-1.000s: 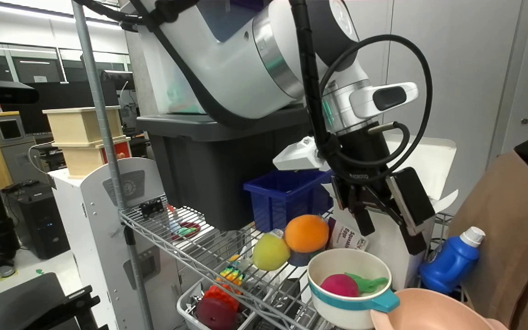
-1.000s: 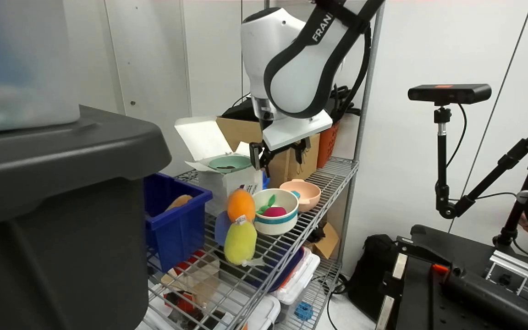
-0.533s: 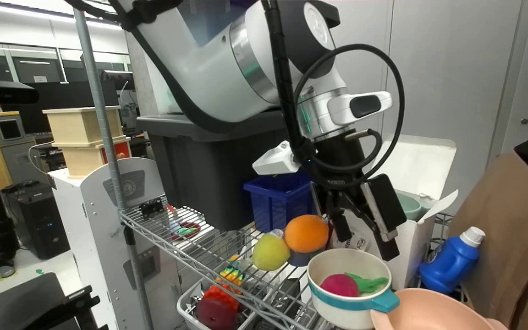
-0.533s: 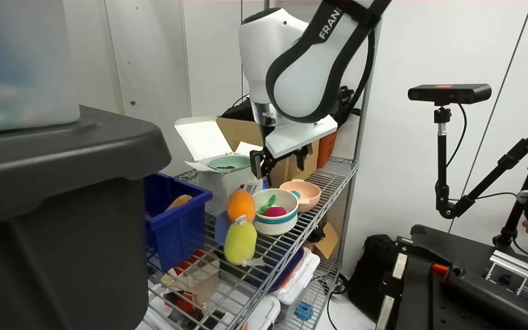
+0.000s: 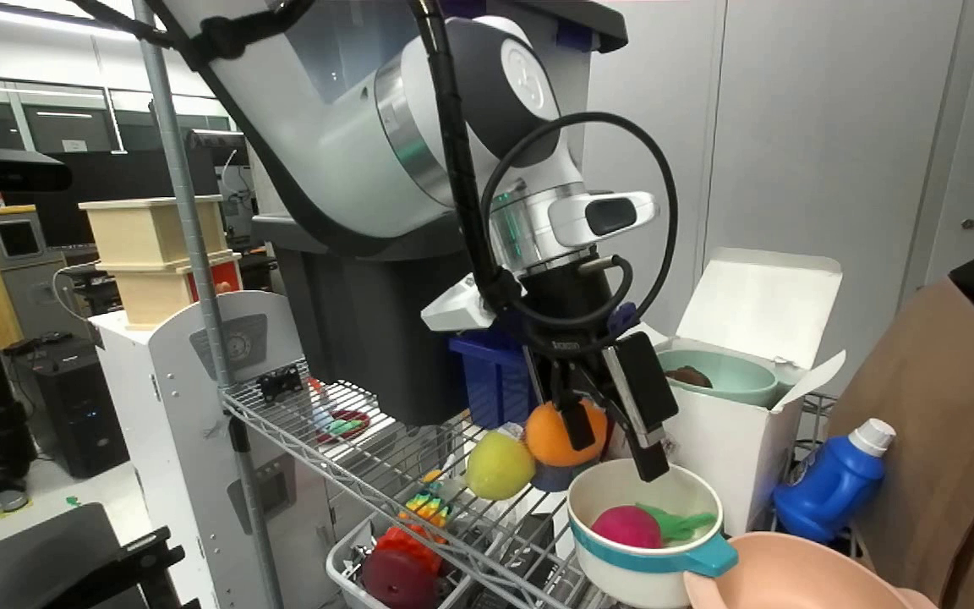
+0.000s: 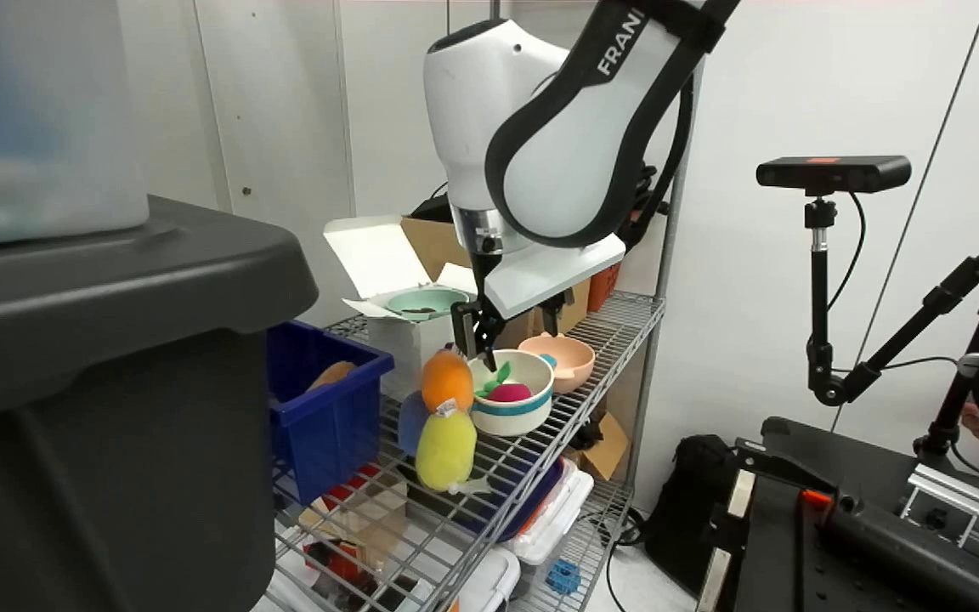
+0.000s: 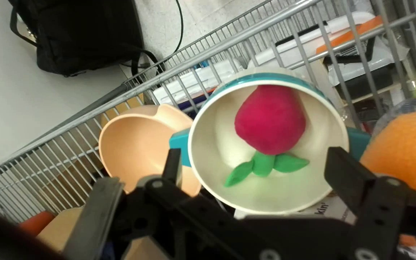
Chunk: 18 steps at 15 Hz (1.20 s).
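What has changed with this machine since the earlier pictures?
The gripper has come lower in both exterior views; in an exterior view it has also shifted left, uncovering the green bowl in the white box. Open, it now hangs above the cream pot. Nothing was taken hold of or let go. The cream pot, its pink toy, the orange toy and the yellow toy stayed put.

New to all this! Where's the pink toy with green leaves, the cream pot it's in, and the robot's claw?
Pink toy (image 7: 270, 121): wrist view, middle of its round body.
Cream pot (image 7: 284, 194): wrist view, bare patch of its inside.
Gripper (image 5: 616, 458), the claw: an exterior view, the gap between its open fingertips.
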Tool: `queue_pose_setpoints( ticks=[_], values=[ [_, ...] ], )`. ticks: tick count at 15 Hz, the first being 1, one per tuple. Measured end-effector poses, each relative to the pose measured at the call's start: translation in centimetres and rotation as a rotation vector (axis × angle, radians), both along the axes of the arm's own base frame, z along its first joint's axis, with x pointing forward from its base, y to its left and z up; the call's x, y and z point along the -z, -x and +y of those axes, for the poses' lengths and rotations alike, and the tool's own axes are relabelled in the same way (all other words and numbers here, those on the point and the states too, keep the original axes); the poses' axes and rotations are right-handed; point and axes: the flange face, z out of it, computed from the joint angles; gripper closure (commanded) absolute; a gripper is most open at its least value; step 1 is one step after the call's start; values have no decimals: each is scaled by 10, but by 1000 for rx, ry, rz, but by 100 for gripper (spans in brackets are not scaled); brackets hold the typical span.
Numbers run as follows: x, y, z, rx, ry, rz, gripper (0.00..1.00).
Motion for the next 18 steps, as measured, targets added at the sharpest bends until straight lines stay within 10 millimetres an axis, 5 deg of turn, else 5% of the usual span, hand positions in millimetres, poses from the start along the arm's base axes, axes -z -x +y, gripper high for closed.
queue_pose_setpoints(
  ticks=[7,18],
  values=[
    [-3,-3,-6,9,1,-8,0],
    [29,-4,-22,27,22,28,0]
  ],
)
